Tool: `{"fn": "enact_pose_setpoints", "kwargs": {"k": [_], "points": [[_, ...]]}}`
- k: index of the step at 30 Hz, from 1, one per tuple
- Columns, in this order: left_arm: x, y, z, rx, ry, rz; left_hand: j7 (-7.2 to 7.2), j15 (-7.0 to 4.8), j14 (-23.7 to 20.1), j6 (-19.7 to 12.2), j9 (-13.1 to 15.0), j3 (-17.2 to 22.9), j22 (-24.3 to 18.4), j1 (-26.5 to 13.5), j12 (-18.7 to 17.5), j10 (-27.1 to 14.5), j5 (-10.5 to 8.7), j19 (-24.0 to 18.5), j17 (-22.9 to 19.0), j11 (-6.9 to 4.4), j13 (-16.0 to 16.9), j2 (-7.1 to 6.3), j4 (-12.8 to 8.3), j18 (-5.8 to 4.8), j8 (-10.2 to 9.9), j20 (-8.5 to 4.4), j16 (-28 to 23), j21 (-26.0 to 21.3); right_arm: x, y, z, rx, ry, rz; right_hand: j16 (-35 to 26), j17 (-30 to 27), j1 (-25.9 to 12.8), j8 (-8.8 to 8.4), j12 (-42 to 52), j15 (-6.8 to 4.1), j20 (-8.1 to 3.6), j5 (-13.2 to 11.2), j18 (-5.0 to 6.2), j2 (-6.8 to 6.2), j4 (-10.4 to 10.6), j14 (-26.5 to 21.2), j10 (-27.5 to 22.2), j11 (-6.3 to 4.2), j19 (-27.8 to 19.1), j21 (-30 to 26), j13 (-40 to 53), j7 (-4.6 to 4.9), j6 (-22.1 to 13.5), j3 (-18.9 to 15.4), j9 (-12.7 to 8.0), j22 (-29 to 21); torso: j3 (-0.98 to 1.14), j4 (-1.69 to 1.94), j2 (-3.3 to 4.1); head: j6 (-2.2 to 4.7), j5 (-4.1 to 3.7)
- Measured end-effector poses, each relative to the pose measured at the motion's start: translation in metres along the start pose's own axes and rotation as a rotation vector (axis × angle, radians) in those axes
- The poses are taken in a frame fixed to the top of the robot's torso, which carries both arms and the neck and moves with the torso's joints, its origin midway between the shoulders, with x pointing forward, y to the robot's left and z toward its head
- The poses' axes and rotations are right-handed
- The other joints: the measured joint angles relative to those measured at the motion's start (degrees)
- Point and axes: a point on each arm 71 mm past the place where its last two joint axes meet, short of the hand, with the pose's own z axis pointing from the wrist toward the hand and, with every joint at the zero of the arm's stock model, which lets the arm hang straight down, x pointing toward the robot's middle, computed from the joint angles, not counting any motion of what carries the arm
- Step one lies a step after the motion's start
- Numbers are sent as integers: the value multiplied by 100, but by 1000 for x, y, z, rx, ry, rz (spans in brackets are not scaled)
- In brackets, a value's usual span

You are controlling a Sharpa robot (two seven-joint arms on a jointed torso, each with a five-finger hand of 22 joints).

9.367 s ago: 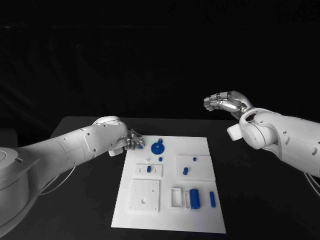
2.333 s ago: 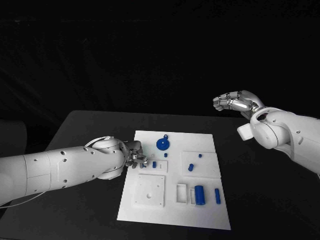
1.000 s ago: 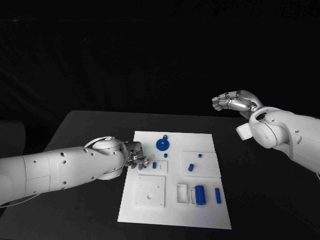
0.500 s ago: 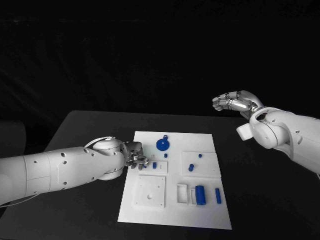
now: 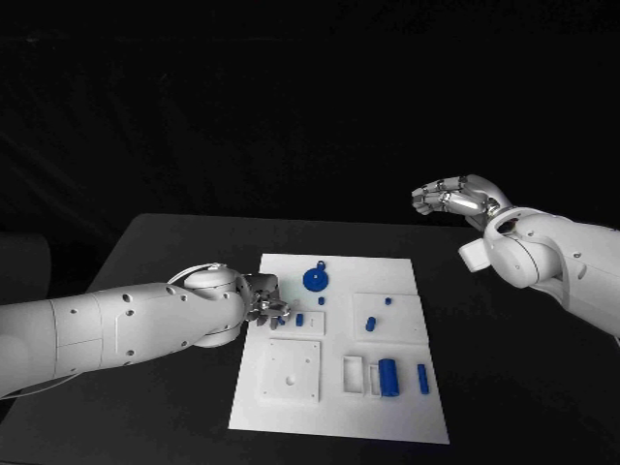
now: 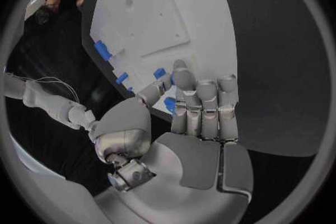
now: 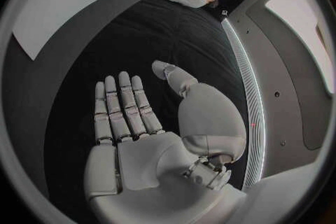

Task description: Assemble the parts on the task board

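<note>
Since nine seconds back the left arm has risen and moved nearer along the white rectangular task board's (image 5: 341, 417) left edge; over the last half second nothing has visibly shifted.

The board lies on the black bench (image 5: 157, 252) with its long axis running away from the robot. The left robot hand (image 5: 265, 299) hovers at the board's left edge, fingers extended side by side with the thumb bent toward them just beside a small blue peg (image 6: 170, 104); whether it pinches that peg cannot be told. A round blue disc part (image 5: 313, 281) sits near the far end, and a blue cylinder part (image 5: 388, 376) lies lengthwise near the front. The right robot hand (image 5: 454, 199) is raised beyond the bench's right side, open flat, holding nothing.
</note>
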Motion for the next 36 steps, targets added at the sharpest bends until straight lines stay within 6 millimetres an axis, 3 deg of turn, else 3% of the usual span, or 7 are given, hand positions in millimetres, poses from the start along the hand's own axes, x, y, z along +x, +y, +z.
{"fn": "enact_pose_setpoints", "kwargs": {"k": [8, 36], "points": [[1, 1, 0, -1, 4, -4, -7, -6, 6, -7, -1, 0, -1, -97, 0, 0, 73, -23, 0, 0, 7, 97, 0, 6, 1, 1, 0, 3, 0, 0, 0, 0, 1, 0, 0, -1, 0, 0, 0, 0, 0, 0, 0, 0, 0, 0, 0, 0, 0, 0, 0, 0, 0, 0, 0, 0, 0, -2, 0, -5, -4], [5, 4, -1, -4, 16, -5, -8, 6, 14, -4, -3, 0, 3, -98, 21, 0, 34, -22, -2, 0, 11, 98, 0, -2, 38, 2, 0, 30, 1, 0, 0, 0, 5, 1, -1, -11, 0, 0, 0, 0, 0, 22, 0, 0, 16, 0, 0, 0, 0, -23, 0, 0, 0, -16, -4, 11, -10, 2, -2, -27, -8]]}}
